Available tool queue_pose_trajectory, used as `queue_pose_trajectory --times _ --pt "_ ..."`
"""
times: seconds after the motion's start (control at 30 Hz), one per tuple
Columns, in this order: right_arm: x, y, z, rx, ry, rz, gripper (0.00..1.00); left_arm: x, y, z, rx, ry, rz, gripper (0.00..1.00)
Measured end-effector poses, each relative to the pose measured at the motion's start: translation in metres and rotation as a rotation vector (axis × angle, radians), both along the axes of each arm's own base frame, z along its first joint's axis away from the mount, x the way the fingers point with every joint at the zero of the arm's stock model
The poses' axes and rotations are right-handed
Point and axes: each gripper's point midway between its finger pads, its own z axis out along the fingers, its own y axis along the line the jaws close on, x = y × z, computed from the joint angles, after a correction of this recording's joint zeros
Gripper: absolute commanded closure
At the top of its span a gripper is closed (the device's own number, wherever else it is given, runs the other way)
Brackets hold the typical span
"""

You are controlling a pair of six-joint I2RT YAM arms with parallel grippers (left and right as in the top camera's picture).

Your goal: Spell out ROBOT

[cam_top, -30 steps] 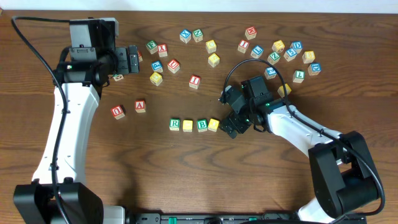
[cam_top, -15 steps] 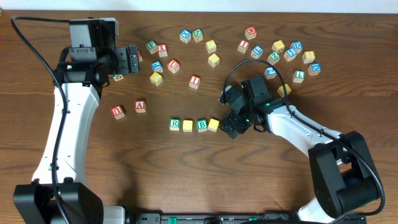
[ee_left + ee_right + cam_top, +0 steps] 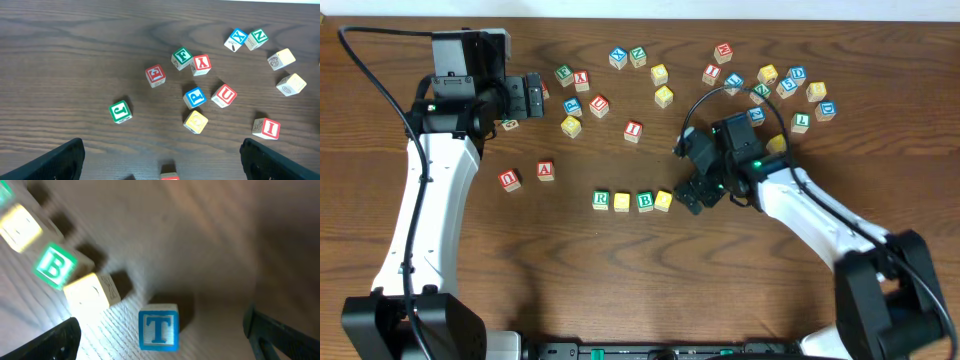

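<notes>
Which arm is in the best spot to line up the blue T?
The right one. Its open tool hangs right over the blue T, next to the last yellow cube. The left tool is far away, up by the loose letters.

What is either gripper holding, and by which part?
Nothing. Left gripper and right gripper are open; the blue T cube sits free between the right fingers.

Painted wooden T cube [image 3: 159, 328] on matt, dark, grained wooden table [image 3: 210, 240].
</notes>
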Motion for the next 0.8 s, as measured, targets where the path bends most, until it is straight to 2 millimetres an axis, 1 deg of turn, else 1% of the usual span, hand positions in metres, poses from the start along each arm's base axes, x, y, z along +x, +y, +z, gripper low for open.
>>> queue_pose_trajectory --times 0.07,0.17,0.3,0.43,0.47,0.53,0.57,0.6,0.63,0.7,0.73,0.8 --pt "0.002 0.001 0.016 0.018 -0.038 0.001 0.01 0.000 0.000 0.000 0.000 0.000 0.000 0.02" --pt "0.003 0.003 0.032 0.041 -0.070 0.006 0.01 0.000 0.000 0.000 0.000 0.000 0.000 0.02" --pt "0.007 0.006 0.037 0.057 -0.097 0.009 0.01 0.000 0.000 0.000 0.000 0.000 0.000 0.02" --pt "0.016 0.011 0.045 0.075 -0.153 0.024 0.01 0.000 0.000 0.000 0.000 0.000 0.000 0.02" --pt "0.018 0.011 0.047 0.075 -0.167 0.030 0.03 0.000 0.000 0.000 0.000 0.000 0.000 0.02" --pt "0.023 0.011 0.050 0.074 -0.195 0.035 0.13 0.000 0.000 0.000 0.000 0.000 0.000 0.02" --pt "0.026 0.009 0.051 0.070 -0.207 0.029 0.22 0.000 0.000 0.000 0.000 0.000 0.000 0.02" --pt "0.029 0.007 0.052 0.064 -0.218 0.024 0.28 0.000 0.000 0.000 0.000 0.000 0.000 0.02" --pt "0.032 0.003 0.052 0.056 -0.224 0.009 0.29 0.000 0.000 0.000 0.000 0.000 0.000 0.02" --pt "0.041 -0.010 0.047 0.034 -0.223 -0.040 0.27 0.000 0.000 0.000 0.000 0.000 0.000 0.02" --pt "0.045 -0.019 0.041 0.015 -0.215 -0.072 0.27 0.000 0.000 0.000 0.000 0.000 0.000 0.02" --pt "0.050 -0.030 0.033 -0.004 -0.198 -0.107 0.28 0.000 0.000 0.000 0.000 0.000 0.000 0.02"
